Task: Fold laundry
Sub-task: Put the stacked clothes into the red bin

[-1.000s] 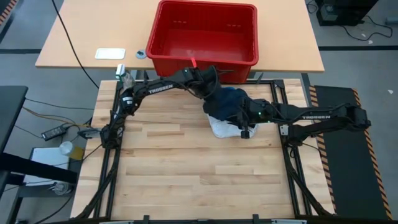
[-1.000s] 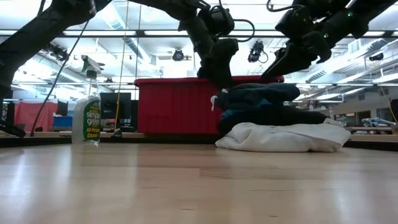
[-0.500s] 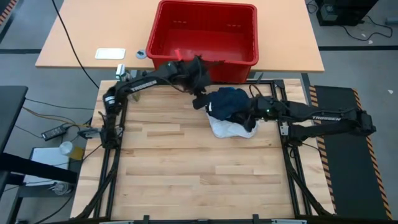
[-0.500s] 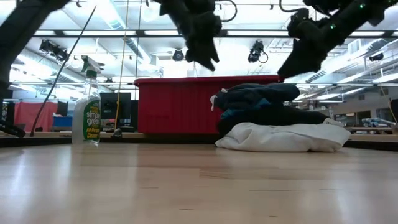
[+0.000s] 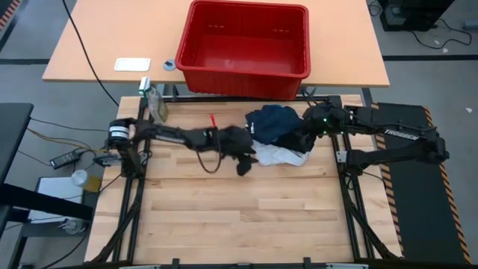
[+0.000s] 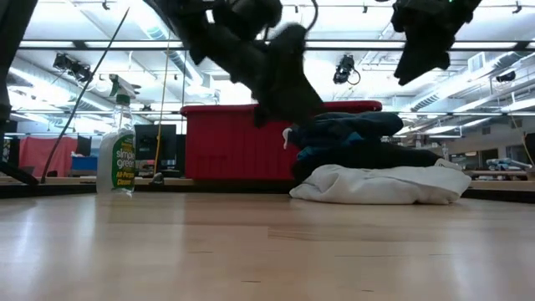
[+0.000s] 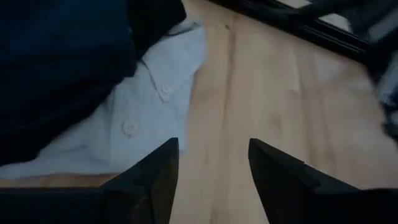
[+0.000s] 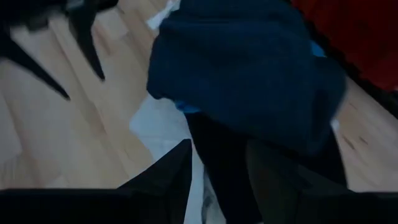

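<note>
Hovering left claw [image 7: 211, 163] spread empty, beside stacked laundry [image 5: 278, 134]

- A stack of folded laundry [image 6: 372, 163] rested on the wooden table [image 6: 251, 251], right of centre.
- The white garment [image 6: 376, 186] formed the bottom layer; a black garment [image 6: 376, 156] lay on it, and a dark blue garment [image 6: 351, 127] lay on top.
- A red basket [image 6: 230, 142] stood behind the stack.
- A spray bottle [image 6: 117, 146] stood upright at the table's far left.
- The left gripper [image 6: 284, 79] hung above the table, just left of the stack, blurred.
- The right gripper [image 6: 422, 42] hung above the stack's right side, clear of it.
</note>
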